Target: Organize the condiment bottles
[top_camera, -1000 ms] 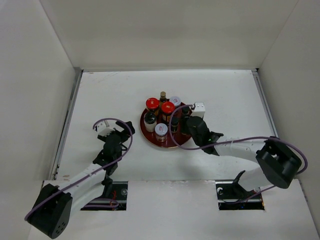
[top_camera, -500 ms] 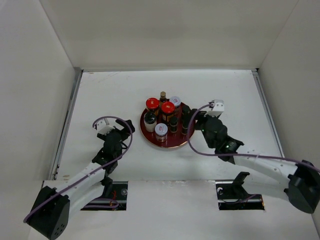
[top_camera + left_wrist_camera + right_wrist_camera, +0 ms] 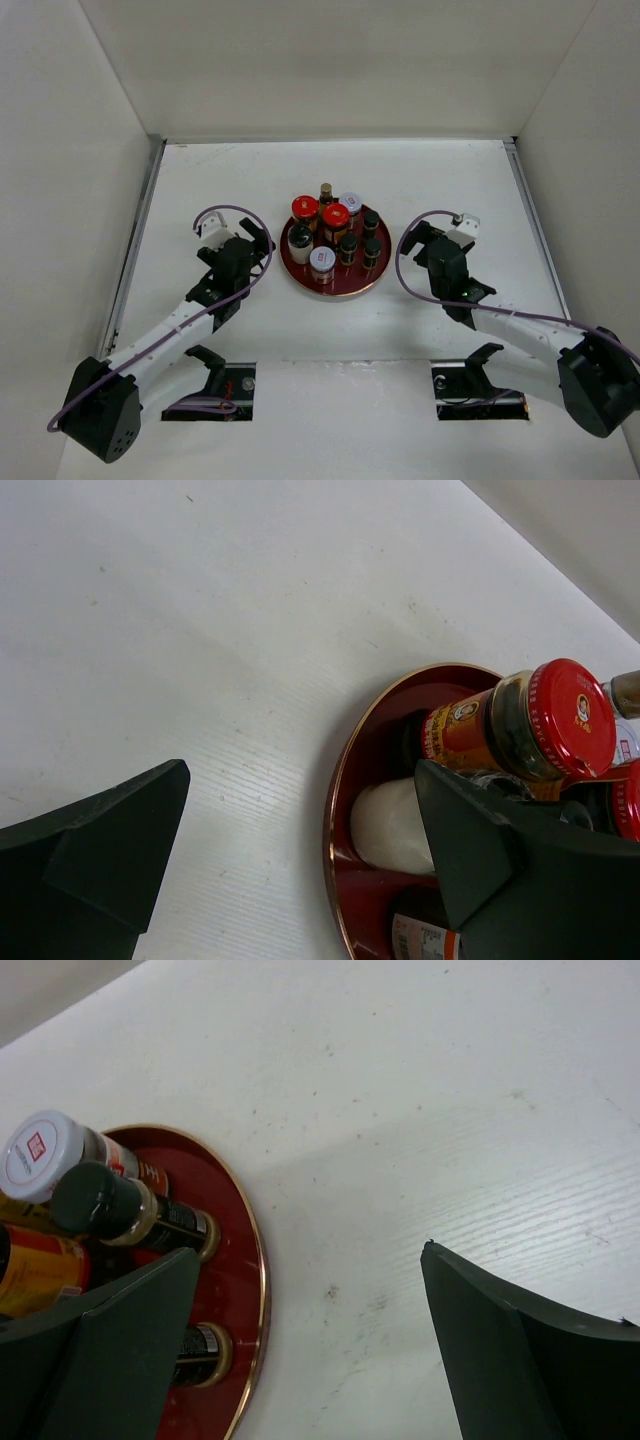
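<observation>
The condiment bottles stand together on a dark red round tray [image 3: 336,291] in mid-table. Among them are two red-capped jars [image 3: 305,207], white-capped jars [image 3: 322,258], a black-capped white bottle [image 3: 300,238] and slim dark bottles [image 3: 371,249]. My left gripper [image 3: 262,245] is open just left of the tray and holds nothing. In the left wrist view, its open gripper [image 3: 300,780] straddles the tray rim [image 3: 335,810], with a red-capped jar [image 3: 530,720] beyond. My right gripper [image 3: 418,247] is open and apart from the tray on its right. In the right wrist view, bare table lies inside that gripper [image 3: 310,1260], with slim bottles [image 3: 130,1215] at the left.
White walls enclose the table on three sides. A metal rail [image 3: 135,250] runs along the left edge. Purple cables loop over both arms. Bare table surrounds the tray on all sides.
My right gripper opened, leaving a slim dark bottle on the tray's right side, and drew back to the right. My left arm shifted up and closer to the tray.
</observation>
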`<state>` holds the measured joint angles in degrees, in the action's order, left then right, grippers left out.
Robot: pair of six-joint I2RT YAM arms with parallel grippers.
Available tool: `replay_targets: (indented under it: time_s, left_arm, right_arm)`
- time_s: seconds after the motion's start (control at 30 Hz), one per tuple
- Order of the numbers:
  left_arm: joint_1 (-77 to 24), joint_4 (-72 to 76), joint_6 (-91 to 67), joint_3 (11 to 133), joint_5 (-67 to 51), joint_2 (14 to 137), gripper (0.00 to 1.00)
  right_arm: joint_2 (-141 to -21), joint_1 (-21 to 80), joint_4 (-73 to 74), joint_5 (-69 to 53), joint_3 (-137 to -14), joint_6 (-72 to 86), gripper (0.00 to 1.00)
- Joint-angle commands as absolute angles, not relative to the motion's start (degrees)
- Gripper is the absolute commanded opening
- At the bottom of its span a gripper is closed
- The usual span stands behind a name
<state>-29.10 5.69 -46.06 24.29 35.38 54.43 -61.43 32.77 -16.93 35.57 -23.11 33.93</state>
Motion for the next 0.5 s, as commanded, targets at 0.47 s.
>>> replay_targets:
  time_s: [0.47]
  left_arm:
    - [-29.5,-1.8,-44.5,30.0,35.3,50.8,1.0]
  right_arm:
    - [-65.7,30.8,-18.3,33.5,-25.0,38.0,1.0]
